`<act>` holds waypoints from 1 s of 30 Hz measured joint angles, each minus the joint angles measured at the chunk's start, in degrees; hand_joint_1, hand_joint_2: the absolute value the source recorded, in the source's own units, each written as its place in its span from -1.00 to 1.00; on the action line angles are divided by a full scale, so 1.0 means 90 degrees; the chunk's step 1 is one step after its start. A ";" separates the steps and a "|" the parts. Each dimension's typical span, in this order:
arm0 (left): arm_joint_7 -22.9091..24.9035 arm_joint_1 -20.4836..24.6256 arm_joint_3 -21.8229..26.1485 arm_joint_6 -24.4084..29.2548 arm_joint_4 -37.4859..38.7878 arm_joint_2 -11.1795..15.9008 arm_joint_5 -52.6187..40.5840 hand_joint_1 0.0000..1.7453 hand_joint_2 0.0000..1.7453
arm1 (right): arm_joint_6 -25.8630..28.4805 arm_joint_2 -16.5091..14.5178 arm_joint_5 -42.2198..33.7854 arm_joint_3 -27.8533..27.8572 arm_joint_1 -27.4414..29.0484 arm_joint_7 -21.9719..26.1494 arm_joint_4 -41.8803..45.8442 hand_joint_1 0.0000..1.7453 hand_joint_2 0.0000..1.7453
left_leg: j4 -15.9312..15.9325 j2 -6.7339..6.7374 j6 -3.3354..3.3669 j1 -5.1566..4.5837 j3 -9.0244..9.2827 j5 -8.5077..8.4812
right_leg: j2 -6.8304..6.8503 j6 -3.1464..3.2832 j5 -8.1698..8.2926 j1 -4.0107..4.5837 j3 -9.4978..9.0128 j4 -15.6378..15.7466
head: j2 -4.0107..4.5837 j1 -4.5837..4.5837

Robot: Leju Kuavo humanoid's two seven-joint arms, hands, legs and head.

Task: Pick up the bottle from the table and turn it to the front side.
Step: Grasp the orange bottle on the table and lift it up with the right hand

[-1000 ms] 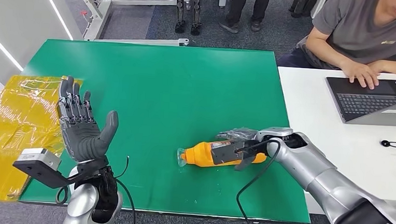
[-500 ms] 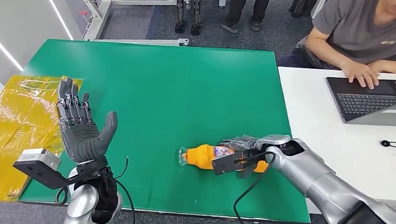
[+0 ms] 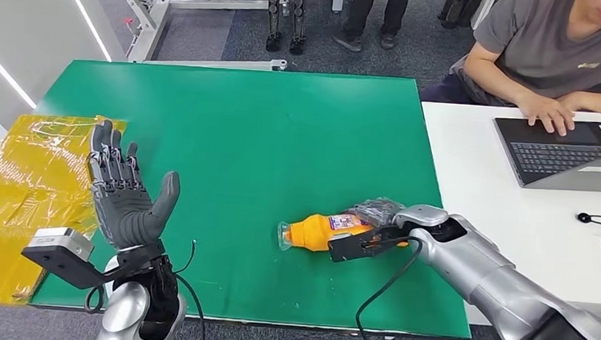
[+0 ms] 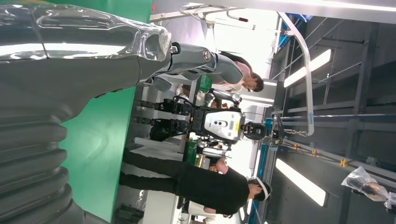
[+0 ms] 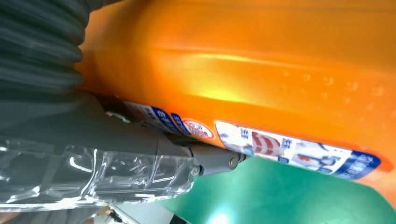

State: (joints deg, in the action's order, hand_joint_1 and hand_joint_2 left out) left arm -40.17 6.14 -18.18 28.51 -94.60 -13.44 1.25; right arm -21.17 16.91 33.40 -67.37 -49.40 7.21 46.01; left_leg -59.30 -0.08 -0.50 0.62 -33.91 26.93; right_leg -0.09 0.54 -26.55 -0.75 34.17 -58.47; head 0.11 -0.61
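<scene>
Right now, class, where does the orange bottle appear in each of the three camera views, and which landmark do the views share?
Head view: the orange bottle lies on its side, low and right of centre, the right hand on it.
Left wrist view: not in it.
Right wrist view: the bottle takes up the upper part, close up.
Shared landmark: the green table mat.

Bottle: glossy orange plastic, smooth, with a shiny printed label; clear cap end. Green table mat: matt, flat, slightly soft sheen under the lights. Yellow sheet beside it: crinkled, glossy film. Right hand: dark matt plastic fingers, back and outer edge under clear shiny wrap. Left hand: matt grey and black plastic. Arms: brushed silver metal. White table: smooth, matt. Laptop: dull grey metal.
</scene>
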 joint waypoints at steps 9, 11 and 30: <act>0.0000 -0.0117 0.0001 0.0000 -0.0096 0.0002 -0.0112 -1.00 1.00 | 0.1374 0.0021 0.0063 0.0348 0.0478 -0.0018 0.0246 1.00 1.00 | 0.0001 -0.0002 0.0000 0.0001 -0.0002 0.0000 | 0.0002 0.0000 0.0000 0.0000 -0.0002 -0.0002 | 0.0000 -0.0001; 0.0000 -0.0169 0.0002 0.0004 -0.0153 0.0002 -0.0134 -1.00 1.00 | 0.1753 0.0009 0.0030 0.0559 0.0649 -0.0043 0.0336 1.00 1.00 | 0.0001 -0.0004 0.0000 0.0001 -0.0006 0.0000 | 0.0004 0.0000 0.0000 0.0000 0.0000 -0.0003 | 0.0000 0.0000; 0.0000 -0.0448 0.0018 -0.0156 -0.0519 -0.0013 0.0003 -1.00 1.00 | 0.4697 -0.1374 -0.1424 0.3456 0.2541 0.1545 0.1844 1.00 1.00 | 0.0007 -0.0012 0.0000 0.0002 -0.0021 0.0002 | 0.0011 0.0003 -0.0008 0.0004 0.0015 -0.0003 | 0.0000 0.0001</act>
State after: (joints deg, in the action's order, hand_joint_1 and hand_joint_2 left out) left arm -40.17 2.11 -18.03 27.11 -99.27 -13.56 1.27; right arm 21.10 4.55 20.58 -36.27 -26.53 21.12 62.61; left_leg -59.23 -0.19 -0.50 0.64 -34.10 26.95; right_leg 0.02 0.56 -26.62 -0.72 34.30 -58.49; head 0.11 -0.61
